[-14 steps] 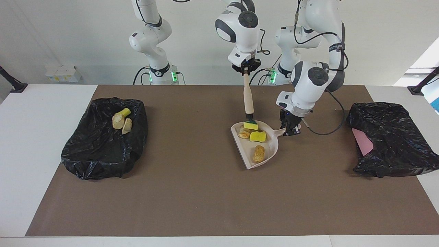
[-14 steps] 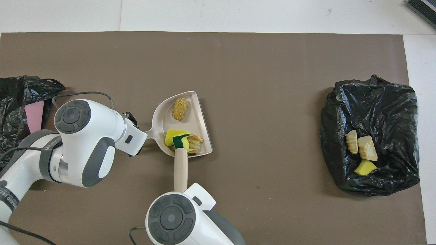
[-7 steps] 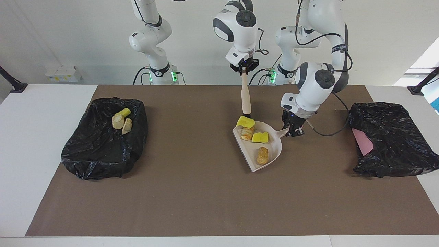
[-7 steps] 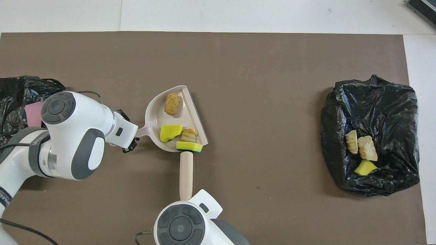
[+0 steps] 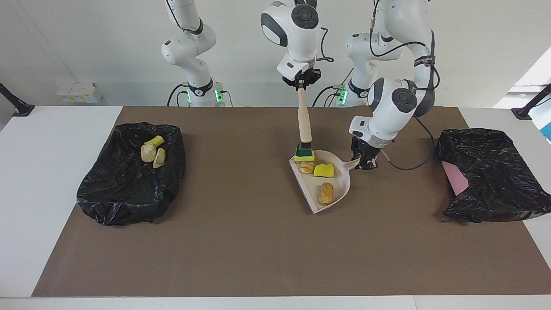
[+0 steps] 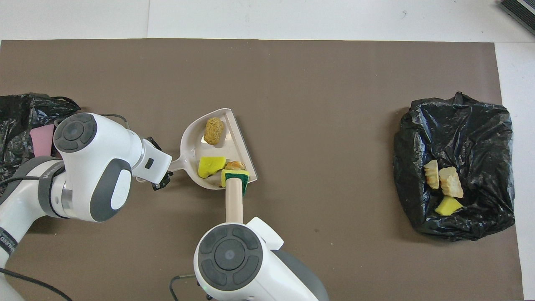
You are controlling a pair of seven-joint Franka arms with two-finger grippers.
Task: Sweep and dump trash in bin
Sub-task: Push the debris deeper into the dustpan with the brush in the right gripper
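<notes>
The right pincer was clamped on the top end of the brush, holding it nearly upright over the middle of the tabletop. The brush's head, a yellow sponge with a green side, sat right at the edge of the dustpan nearest the robots. The left pincer was down low, closed around the dustpan's handle.

In the pan there were three bits of trash: a bread lump touching that sponge, a yellow sponge chunk beside it, and a brown bread roll farther from the robots, apart from the others.

Over at the right arm's end sat a black bin bag with three pieces already in it: one yellow chunk and two tan lumps, all bunched together. Another black bag lay at the left arm's end, with something pink showing in it.

The overhead view hid the right pincer under the arm's own body, but not the left one; only the facing view showed the right one's grip. But the overhead showed the sponge over the pan's side edge, with the brush handle covering part of it.
</notes>
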